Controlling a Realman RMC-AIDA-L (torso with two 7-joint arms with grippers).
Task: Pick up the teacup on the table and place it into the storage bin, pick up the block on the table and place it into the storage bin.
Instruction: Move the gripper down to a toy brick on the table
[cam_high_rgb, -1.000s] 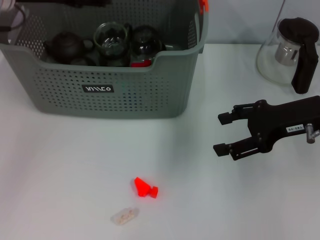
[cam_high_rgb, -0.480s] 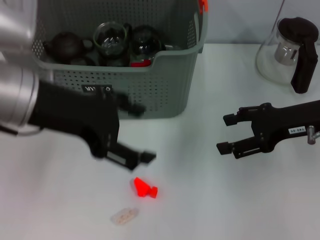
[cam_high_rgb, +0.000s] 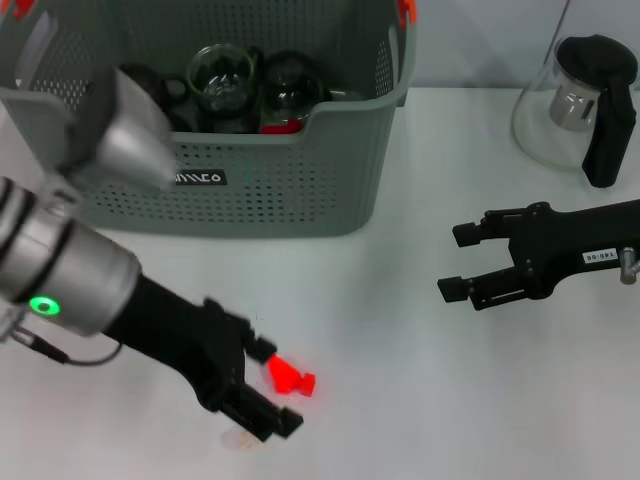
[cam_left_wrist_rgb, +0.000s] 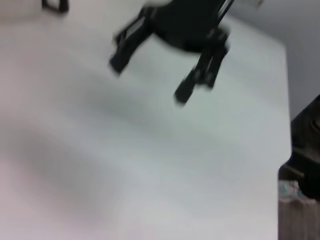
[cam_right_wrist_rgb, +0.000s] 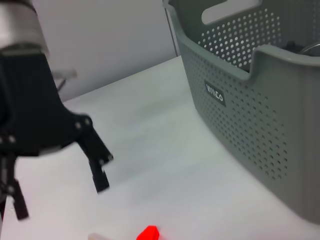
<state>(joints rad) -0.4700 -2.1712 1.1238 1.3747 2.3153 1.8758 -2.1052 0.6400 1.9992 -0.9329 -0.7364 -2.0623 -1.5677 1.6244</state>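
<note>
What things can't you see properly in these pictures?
- Pale little object on the table: head view, mostly hidden under the left gripper.
- Teaware in the storage bin: head view, partly behind the left arm and bin wall.
- Red block: right wrist view, cut off by the picture's edge.
- Right gripper: left wrist view, blurred.

We lose most of the pale piece (cam_high_rgb: 238, 437) beneath the left gripper (cam_high_rgb: 266, 388), only a sliver showing by its lower finger. In the left wrist view the right gripper (cam_left_wrist_rgb: 150, 77) is smeared by blur. Beyond it, the glass pot (cam_high_rgb: 585, 105) is cut by the frame edge.
</note>
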